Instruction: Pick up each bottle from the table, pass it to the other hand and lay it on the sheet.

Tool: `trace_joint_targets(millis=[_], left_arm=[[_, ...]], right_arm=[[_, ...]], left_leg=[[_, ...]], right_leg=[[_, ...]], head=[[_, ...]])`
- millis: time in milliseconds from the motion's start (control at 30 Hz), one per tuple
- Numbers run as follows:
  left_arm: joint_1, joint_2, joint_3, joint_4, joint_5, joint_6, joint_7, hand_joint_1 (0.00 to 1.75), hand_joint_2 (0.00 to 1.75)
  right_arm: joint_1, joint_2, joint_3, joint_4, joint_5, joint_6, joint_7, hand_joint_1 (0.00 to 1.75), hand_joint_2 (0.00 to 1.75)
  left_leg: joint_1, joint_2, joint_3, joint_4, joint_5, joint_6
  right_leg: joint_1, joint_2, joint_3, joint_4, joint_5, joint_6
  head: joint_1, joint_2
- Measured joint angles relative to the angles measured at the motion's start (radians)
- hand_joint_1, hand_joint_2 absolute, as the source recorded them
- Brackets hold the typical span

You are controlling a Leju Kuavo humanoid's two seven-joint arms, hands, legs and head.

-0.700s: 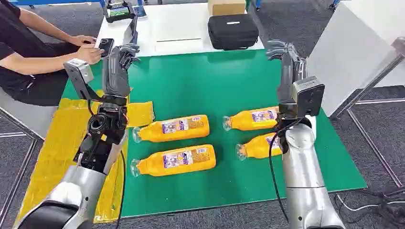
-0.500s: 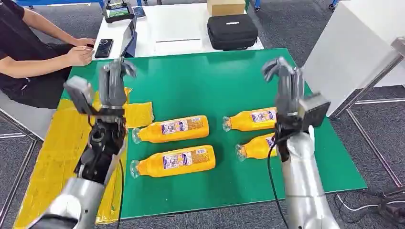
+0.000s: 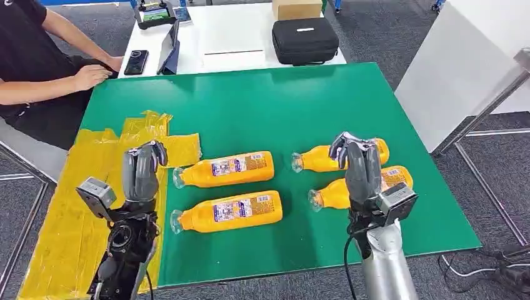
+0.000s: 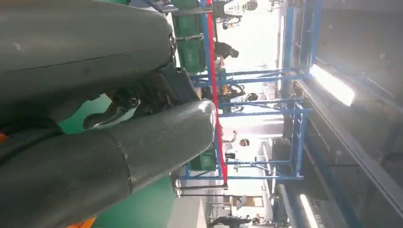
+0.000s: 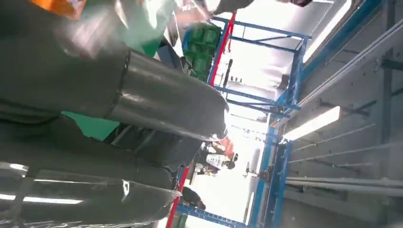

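Note:
Several orange bottles with clear caps lie on their sides on the green mat (image 3: 262, 106): two at mid-left (image 3: 228, 167) (image 3: 231, 210) and two at the right (image 3: 319, 157) (image 3: 331, 194). The crinkled yellow sheet (image 3: 69, 212) hangs over the table's left side. My left hand (image 3: 142, 172) stands upright over the sheet's edge, beside the left bottles, fingers only slightly apart, holding nothing. My right hand (image 3: 357, 165) stands upright in front of the two right bottles and partly hides them; it holds nothing. The wrist views show the left hand (image 4: 119, 137) and the right hand (image 5: 119, 109) empty.
A person (image 3: 37, 69) sits at the far left, a hand near a phone (image 3: 137, 61) and a tablet (image 3: 169, 53). Behind the mat, a white table (image 3: 237, 31) carries a black case (image 3: 305, 40) and a cardboard box (image 3: 296, 9). A white panel (image 3: 462, 56) stands to the right.
Both arms have dropped and drawn back toward me, bringing the hands back from the mat's far side, still well above the bottles' level. The person's hand has pulled back from the phone.

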Motion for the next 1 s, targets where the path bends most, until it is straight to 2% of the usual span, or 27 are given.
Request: trace_joint_targets(millis=[67, 100, 133, 233, 267, 433, 600, 767, 867, 1000], left_arm=[[0.011, 0.0, 0.003, -0.014, -0.01, 0.001, 0.012, 1.15, 0.0], [0.015, 0.0, 0.005, -0.02, -0.01, 0.002, 0.016, 0.02, 0.0], [0.018, 0.0, 0.006, -0.024, -0.011, 0.002, 0.017, 0.0, 0.0], [0.025, 0.0, 0.008, -0.035, -0.012, 0.003, 0.02, 0.0, 0.0], [0.026, 0.0, 0.009, -0.037, -0.024, 0.006, 0.035, 0.0, 0.0], [0.041, 0.0, 0.013, -0.038, -0.047, 0.04, 0.066, 0.0, 0.0], [0.069, 0.001, 0.041, -0.057, -0.039, 0.043, 0.066, 0.0, 0.0], [0.082, 0.003, 0.061, -0.063, -0.018, 0.037, 0.062, 0.0, 0.0], [0.101, 0.004, 0.072, -0.063, -0.004, 0.036, 0.045, 0.0, 0.0], [0.121, 0.005, 0.078, -0.063, 0.002, 0.037, 0.032, 0.0, 0.0]], right_arm=[[0.009, 0.0, -0.001, -0.008, 0.023, -0.013, 0.006, 1.75, 0.0], [0.012, 0.0, -0.002, -0.01, 0.03, -0.019, 0.008, 0.87, 0.0], [0.014, 0.0, -0.002, -0.013, 0.033, -0.022, 0.009, 0.0, 0.0], [0.019, 0.0, -0.002, -0.018, 0.044, -0.027, 0.012, 0.0, 0.0], [0.02, 0.0, -0.002, -0.02, 0.065, -0.039, 0.028, 0.0, 1.75], [0.037, -0.009, -0.002, -0.03, 0.182, -0.053, 0.125, 0.0, 1.75], [0.077, -0.072, -0.004, -0.055, 0.316, -0.061, 0.208, 0.0, 1.75], [0.133, -0.165, -0.019, -0.068, 0.604, -0.106, 0.355, 0.0, 1.75], [0.188, -0.236, -0.061, -0.081, 0.723, -0.114, 0.389, 0.0, 1.75], [0.233, -0.321, -0.109, -0.087, 0.831, -0.067, 0.418, 0.0, 1.75]], left_leg=[[0.0, 0.0, 0.0, 0.0, 0.0, 0.0], [0.0, 0.0, 0.0, 0.0, 0.0, 0.0], [0.0, 0.0, 0.0, 0.0, 0.0, 0.0], [0.0, 0.0, 0.0, 0.0, 0.0, 0.0], [0.0, 0.0, 0.0, 0.0, 0.0, 0.0], [0.0, 0.0, 0.0, 0.0, 0.0, 0.0], [0.0, 0.0, 0.0, 0.0, 0.0, 0.0], [-0.001, -0.002, 0.0, 0.0, -0.001, 0.0], [-0.001, -0.002, 0.0, 0.0, -0.002, 0.002], [-0.002, -0.001, -0.001, 0.0, -0.002, 0.003]], right_leg=[[0.0, 0.0, 0.0, 0.0, 0.0, 0.0], [0.0, 0.0, 0.0, 0.0, 0.0, 0.0], [0.0, 0.0, 0.0, 0.0, 0.0, 0.0], [0.0, 0.0, 0.0, 0.0, 0.0, 0.0], [0.0, 0.0, 0.0, 0.0, 0.0, 0.0], [0.0, 0.0, 0.0, 0.0, 0.0, 0.0], [0.0, 0.0, 0.0, 0.0, 0.0, 0.0], [-0.001, -0.002, 0.001, -0.001, 0.0, 0.0], [-0.002, -0.002, 0.001, -0.001, 0.0, 0.001], [-0.002, -0.002, 0.0, -0.001, 0.0, 0.001]], head=[[0.0, 0.0], [0.0, 0.0], [0.0, 0.0], [0.0, 0.0], [0.0, 0.0], [0.0, 0.0], [0.0, 0.0], [0.0, 0.0], [0.0, 0.0], [0.0, 0.0]])
